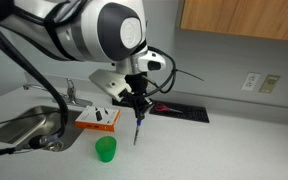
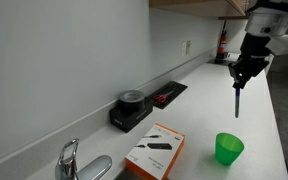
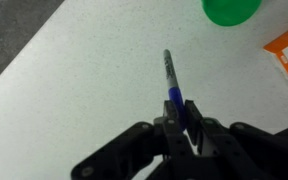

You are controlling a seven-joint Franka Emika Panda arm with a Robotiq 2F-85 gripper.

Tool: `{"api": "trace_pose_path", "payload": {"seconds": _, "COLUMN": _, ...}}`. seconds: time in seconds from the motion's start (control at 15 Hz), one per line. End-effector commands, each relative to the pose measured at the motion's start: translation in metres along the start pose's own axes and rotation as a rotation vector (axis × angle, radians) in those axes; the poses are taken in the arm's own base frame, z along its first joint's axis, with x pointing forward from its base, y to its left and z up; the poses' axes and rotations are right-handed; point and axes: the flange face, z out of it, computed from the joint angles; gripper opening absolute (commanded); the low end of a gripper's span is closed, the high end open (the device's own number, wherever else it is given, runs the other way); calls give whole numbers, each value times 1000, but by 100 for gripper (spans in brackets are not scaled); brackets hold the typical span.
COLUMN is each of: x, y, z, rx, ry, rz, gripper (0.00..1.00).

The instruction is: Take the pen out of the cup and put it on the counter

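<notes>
My gripper (image 3: 180,118) is shut on a blue pen (image 3: 171,80), which hangs tip down from the jaws. In both exterior views the gripper (image 1: 136,100) (image 2: 242,76) holds the pen (image 1: 137,128) (image 2: 237,100) in the air above the grey speckled counter (image 1: 234,150). The green cup (image 1: 105,150) (image 2: 228,149) stands upright on the counter, beside the pen and apart from it. In the wrist view the cup (image 3: 230,9) is at the top edge, away from the pen tip.
An orange and white box (image 1: 97,120) (image 2: 154,153) lies next to the cup. A steel sink (image 1: 19,127) with a faucet (image 2: 69,160) is beyond it. A black tray (image 1: 184,109) and a black round object (image 2: 131,108) sit near the wall.
</notes>
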Motion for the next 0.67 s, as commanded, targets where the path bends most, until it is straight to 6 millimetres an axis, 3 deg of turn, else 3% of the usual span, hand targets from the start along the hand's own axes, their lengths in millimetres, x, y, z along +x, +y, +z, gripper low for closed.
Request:
{"api": "trace_pose_path", "payload": {"seconds": 0.0, "x": 23, "y": -5, "z": 42, "rx": -101, "ry": -39, "rz": 10, "gripper": 3}}
{"api": "trace_pose_path", "payload": {"seconds": 0.33, "x": 33, "y": -33, "z": 126, "rx": -204, "ry": -117, "rz": -34, "gripper": 3}}
{"api": "trace_pose_path", "payload": {"seconds": 0.47, "x": 41, "y": -45, "z": 147, "rx": -188, "ry": -153, "rz": -33, "gripper": 3}}
{"api": "trace_pose_path", "payload": {"seconds": 0.6, "x": 50, "y": -56, "z": 156, "rx": -160, "ry": -158, "rz": -25, "gripper": 3}}
